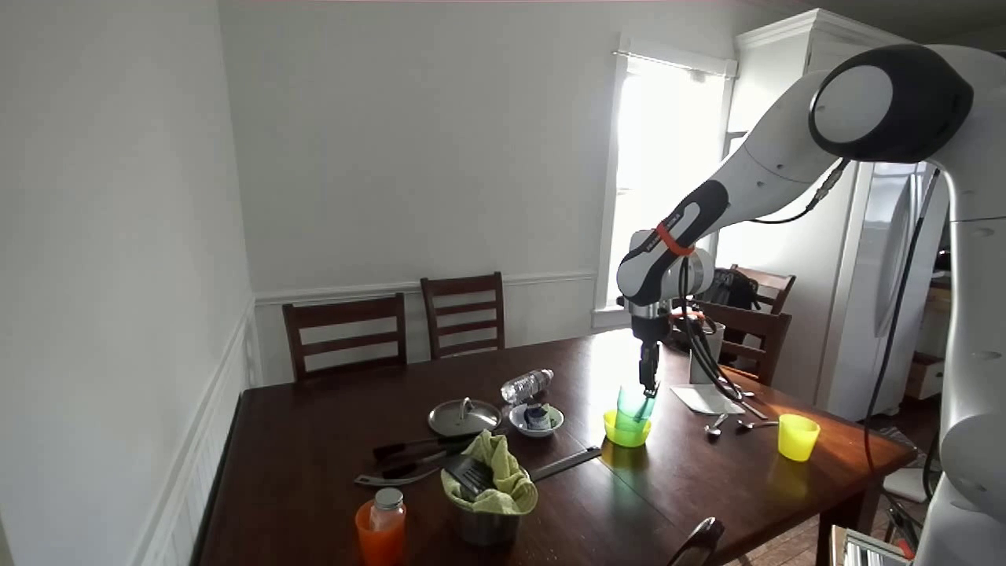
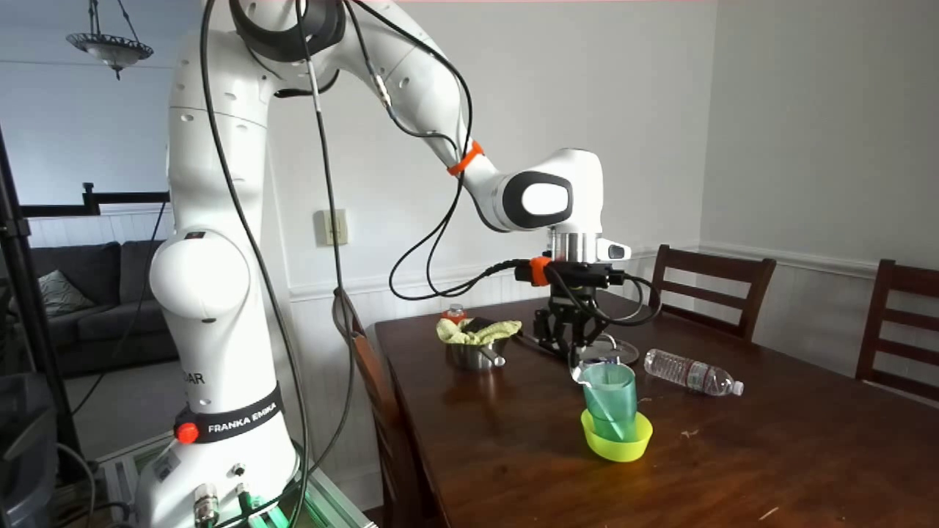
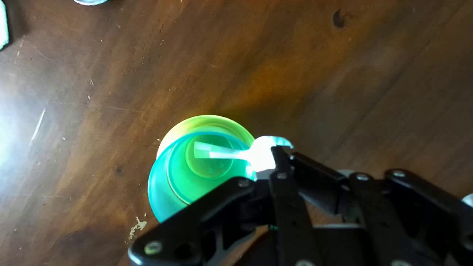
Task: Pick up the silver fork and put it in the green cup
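Note:
The green cup (image 1: 633,398) is a translucent teal-green tumbler. It stands upright in a lime-yellow cup or bowl (image 1: 626,437), also in an exterior view (image 2: 620,383) and the wrist view (image 3: 165,194). The silver fork (image 3: 260,155) is washed out by glare, so its tines cannot be made out. Its handle points down inside the green cup and its head sticks out past the rim. The fork's head also shows in an exterior view (image 2: 579,372). My gripper (image 3: 288,152) is shut on the head end, just above the rim. The gripper shows in both exterior views (image 1: 650,391) (image 2: 573,353).
A white bowl (image 1: 537,423), clear bottle (image 1: 525,387) and pot lid (image 1: 464,418) lie near the cup. A pot with a cloth (image 1: 487,527) and an orange cup (image 1: 379,542) stand on the table. A yellow cup (image 1: 798,438) and spoons (image 1: 714,427) are elsewhere on it.

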### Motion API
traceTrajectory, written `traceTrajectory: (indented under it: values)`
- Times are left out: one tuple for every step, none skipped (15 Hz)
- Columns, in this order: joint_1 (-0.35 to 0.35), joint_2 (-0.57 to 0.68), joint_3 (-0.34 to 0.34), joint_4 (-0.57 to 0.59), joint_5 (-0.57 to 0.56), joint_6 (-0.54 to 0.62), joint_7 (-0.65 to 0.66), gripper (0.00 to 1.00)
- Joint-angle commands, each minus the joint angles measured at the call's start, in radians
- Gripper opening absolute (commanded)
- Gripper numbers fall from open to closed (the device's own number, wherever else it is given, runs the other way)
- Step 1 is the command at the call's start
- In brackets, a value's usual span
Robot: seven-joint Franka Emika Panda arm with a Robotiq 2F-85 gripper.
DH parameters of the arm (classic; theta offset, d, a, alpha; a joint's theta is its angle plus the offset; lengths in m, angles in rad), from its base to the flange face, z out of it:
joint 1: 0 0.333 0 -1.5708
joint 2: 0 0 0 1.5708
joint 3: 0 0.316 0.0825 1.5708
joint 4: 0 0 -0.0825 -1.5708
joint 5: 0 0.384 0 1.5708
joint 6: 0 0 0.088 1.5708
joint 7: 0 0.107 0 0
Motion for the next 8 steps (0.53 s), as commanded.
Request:
traceTrajectory:
  values:
    - [-0.028, 0.022, 0.013, 0.028, 0.072, -0.034, -0.020, 0.02]
    - [-0.031, 0.027, 0.011, 0.029, 0.086, -0.030, -0.013, 0.02]
    - [-0.037, 0.032, 0.013, 0.032, 0.108, -0.034, -0.021, 0.02]
    - [-0.042, 0.039, 0.011, 0.040, 0.120, -0.035, -0.019, 0.02]
    - [-0.049, 0.045, 0.012, 0.046, 0.140, -0.035, -0.028, 0.02]
    - [-0.056, 0.054, 0.011, 0.056, 0.151, -0.037, -0.029, 0.02]
    - [-0.065, 0.061, 0.012, 0.066, 0.170, -0.043, -0.037, 0.02]
    - [-0.074, 0.073, 0.012, 0.081, 0.185, -0.044, -0.041, 0.02]
